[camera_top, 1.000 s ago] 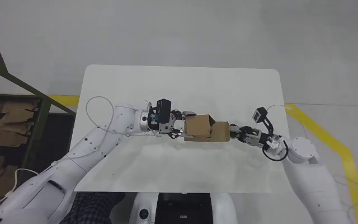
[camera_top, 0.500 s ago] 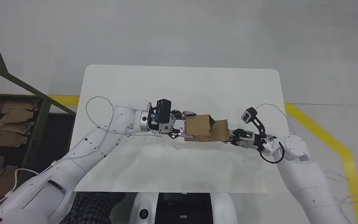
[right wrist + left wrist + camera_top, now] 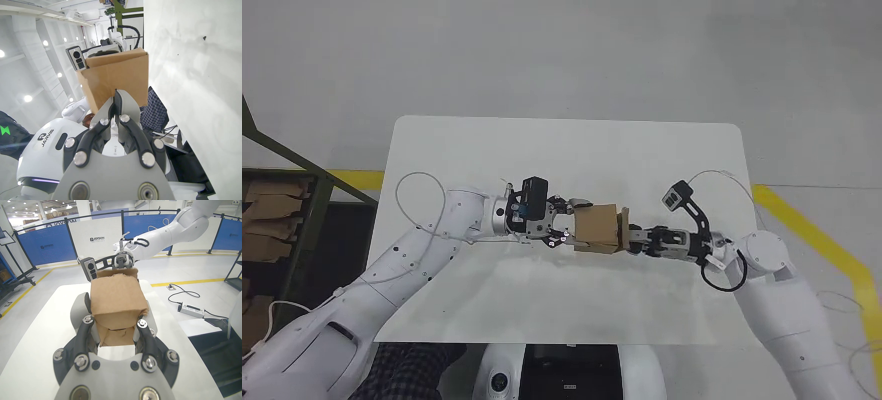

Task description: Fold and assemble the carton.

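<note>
Carton (image 3: 597, 228) was what I watched first in the top view: a small brown cardboard box over the middle of the white surface (image 3: 542, 150), caught between my two arms. The left arm came at it from one end and the right arm from the other, with the right jaws touching the end nearest that arm.

From the left wrist view, the carton (image 3: 115, 296) looked plain, unprinted and a little worn. Its upper panel was flat, with a ragged, torn-looking far edge. At the near end a flap was folded down, and below it a gap showed a second flap inside. Another flap stood up past the far edge. The left jaws were spread around the near end, one finger against each side wall, gripping the carton above the surface (image 3: 37, 323).

From the right wrist view, the carton (image 3: 115, 75) showed me a smooth brown panel with one crisp folded corner beside the surface (image 3: 189, 56). The right jaws were closed together with nothing between them that I could see, their tips right at that panel.
</note>
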Available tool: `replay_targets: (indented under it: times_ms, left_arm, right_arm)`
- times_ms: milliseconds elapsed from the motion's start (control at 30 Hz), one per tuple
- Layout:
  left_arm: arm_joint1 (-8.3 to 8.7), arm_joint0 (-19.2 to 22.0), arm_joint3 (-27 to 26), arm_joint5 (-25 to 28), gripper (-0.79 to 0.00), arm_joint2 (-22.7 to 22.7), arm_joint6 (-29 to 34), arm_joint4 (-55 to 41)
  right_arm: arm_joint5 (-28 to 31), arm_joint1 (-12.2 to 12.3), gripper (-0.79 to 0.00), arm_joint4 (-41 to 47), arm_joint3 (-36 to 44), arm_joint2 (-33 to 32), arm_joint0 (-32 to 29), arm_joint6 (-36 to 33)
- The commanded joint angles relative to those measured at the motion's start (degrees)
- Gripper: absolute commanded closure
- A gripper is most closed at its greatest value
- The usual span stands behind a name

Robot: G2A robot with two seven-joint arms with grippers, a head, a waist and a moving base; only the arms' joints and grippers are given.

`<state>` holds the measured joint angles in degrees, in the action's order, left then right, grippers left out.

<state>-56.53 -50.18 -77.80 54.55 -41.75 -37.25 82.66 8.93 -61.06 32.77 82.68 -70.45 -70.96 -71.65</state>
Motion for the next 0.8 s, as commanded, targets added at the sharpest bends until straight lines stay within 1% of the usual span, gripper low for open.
replay_targets:
  times_ms: [0, 200, 533, 667, 767]
  left_arm:
    - [0.0, 0.0, 0.0, 0.0, -0.348, 0.0, 0.0, 0.0]
    - [0.0, 0.0, 0.0, 0.0, -0.342, 0.0, 0.0, 0.0]
    - [0.0, 0.0, 0.0, 0.0, -0.339, 0.0, 0.0, 0.0]
    - [0.0, 0.0, 0.0, 0.0, -0.336, 0.0, 0.0, 0.0]
    - [0.0, 0.0, 0.0, 0.0, -0.336, 0.0, 0.0, 0.0]
  right_arm:
    - [-0.3, 0.0, 0.0, -0.4, 0.5, 0.0, 0.2, 0.3]
    - [-0.9, 0.2, 0.0, -0.9, 0.8, -0.4, 0.7, 1.6]
    - [-1.7, 0.6, 0.0, -1.7, 1.8, -1.8, 1.0, 1.5]
    - [-2.3, 0.8, -0.04, -2.3, 2.0, -1.9, 1.2, 1.1]
    - [-2.5, 0.9, -0.089, -2.4, 2.2, -2.1, 1.3, 1.0]
